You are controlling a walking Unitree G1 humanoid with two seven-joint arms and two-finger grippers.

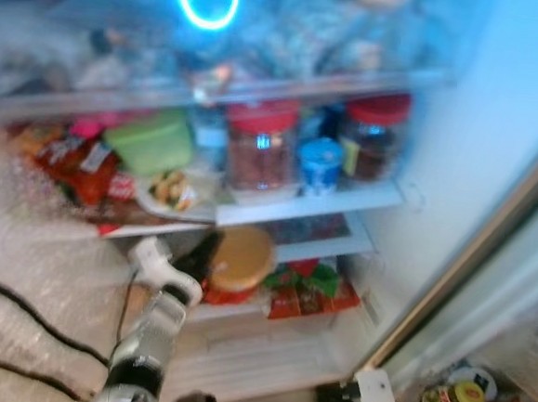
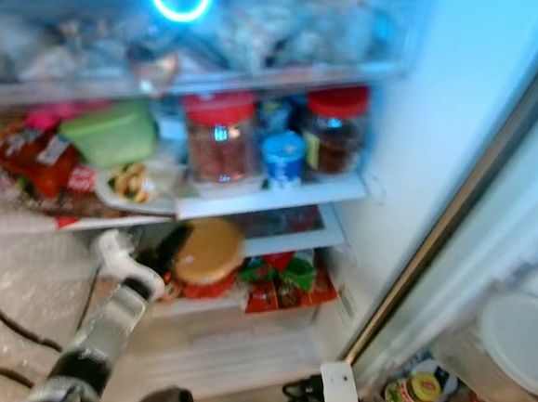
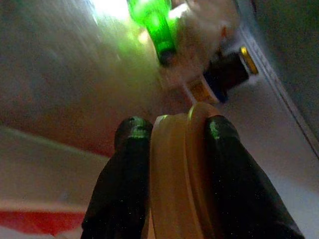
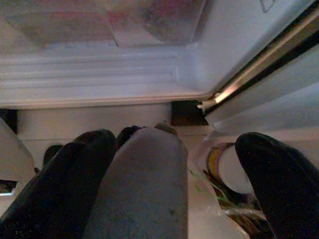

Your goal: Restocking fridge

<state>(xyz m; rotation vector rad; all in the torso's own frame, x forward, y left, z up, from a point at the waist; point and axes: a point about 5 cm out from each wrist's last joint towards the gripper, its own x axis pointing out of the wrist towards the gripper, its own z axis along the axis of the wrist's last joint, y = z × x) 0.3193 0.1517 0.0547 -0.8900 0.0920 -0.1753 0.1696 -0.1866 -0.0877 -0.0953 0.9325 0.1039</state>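
Fridge [image 1: 457, 179] stands open, its shelves crowded. The left claw [image 3: 172, 144] grips a tan-lidded jar [image 1: 238, 259] by the lid's rim, one black finger [image 3: 127, 174] on each side, holding it at the lower shelf [image 1: 326, 247] just beside red packets [image 1: 308, 293]. On the shelf above sit two red-lidded jars [image 1: 262, 149], a blue cup [image 1: 320, 163] between them and a green tub [image 1: 151, 140]. The right claw [image 4: 174, 164] hangs low by the fridge's bottom edge, fingers spread, a grey rounded object between them.
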